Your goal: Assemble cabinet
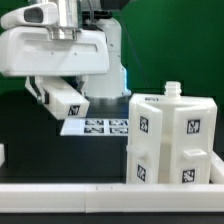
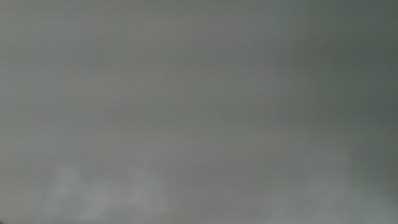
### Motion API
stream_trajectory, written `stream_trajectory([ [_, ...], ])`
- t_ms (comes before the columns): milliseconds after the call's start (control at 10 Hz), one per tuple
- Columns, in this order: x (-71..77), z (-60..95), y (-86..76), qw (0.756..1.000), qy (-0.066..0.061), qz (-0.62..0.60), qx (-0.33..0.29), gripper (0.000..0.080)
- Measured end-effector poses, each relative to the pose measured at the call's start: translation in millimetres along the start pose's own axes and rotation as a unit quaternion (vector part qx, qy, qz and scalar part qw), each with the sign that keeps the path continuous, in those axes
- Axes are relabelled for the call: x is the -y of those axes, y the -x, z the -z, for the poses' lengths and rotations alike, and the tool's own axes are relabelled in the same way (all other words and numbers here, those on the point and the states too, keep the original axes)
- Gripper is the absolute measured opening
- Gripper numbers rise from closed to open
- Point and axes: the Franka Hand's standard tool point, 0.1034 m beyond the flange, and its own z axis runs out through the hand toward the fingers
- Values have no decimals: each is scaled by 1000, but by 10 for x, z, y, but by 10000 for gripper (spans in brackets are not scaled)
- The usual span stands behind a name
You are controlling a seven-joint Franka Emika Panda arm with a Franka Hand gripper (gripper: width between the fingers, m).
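Black table (image 1: 30, 135): cabinet (image 1: 170, 140) upright at exterior view's right, long axis vertical.

A robotics lab — green backdrop (image 1: 170, 40), marker board (image 1: 100, 127), white robot arm (image 1: 60, 50).

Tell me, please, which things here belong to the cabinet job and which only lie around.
For the job:
- the cabinet, standing on the exterior view's right
- the robot arm

Only lying around:
- the marker board
- the white bar along the front
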Motion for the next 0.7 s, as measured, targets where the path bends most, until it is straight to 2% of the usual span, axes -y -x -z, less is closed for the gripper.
stream_trajectory([
  [700, 0, 0, 0, 1000, 0, 0, 0, 560],
])
